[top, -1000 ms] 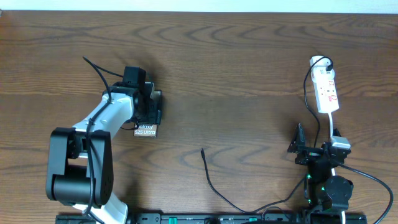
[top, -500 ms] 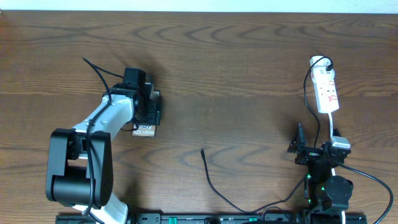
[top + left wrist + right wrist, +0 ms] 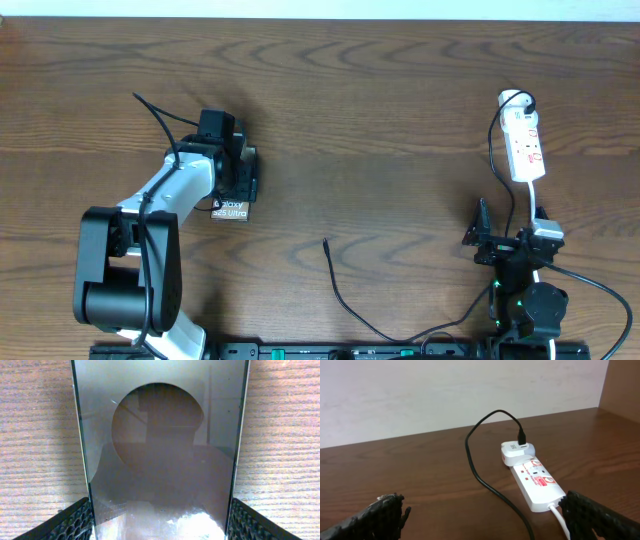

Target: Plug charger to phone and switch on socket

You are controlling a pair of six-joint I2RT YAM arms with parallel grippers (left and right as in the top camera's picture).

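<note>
The phone (image 3: 232, 211) lies on the table at the left, its white lettering showing below my left gripper (image 3: 240, 172). In the left wrist view the phone (image 3: 160, 435) fills the frame and my left gripper (image 3: 160, 527) has a finger against each long edge, shut on it. The charger is a thin black cable with its plug tip (image 3: 325, 242) lying free at the table's middle front. The socket (image 3: 526, 145) is a white power strip at the right; it also shows in the right wrist view (image 3: 537, 482). My right gripper (image 3: 485, 520) is open and empty, short of the strip.
A white adapter (image 3: 517, 452) sits in the strip's far end with the black cable (image 3: 480, 470) looping out of it toward me. The strip's white cord (image 3: 562, 522) runs back past my right fingers. The wall stands behind the table.
The phone's lettering has shifted slightly left under my left gripper. The right arm, the cable and the strip have not moved.
</note>
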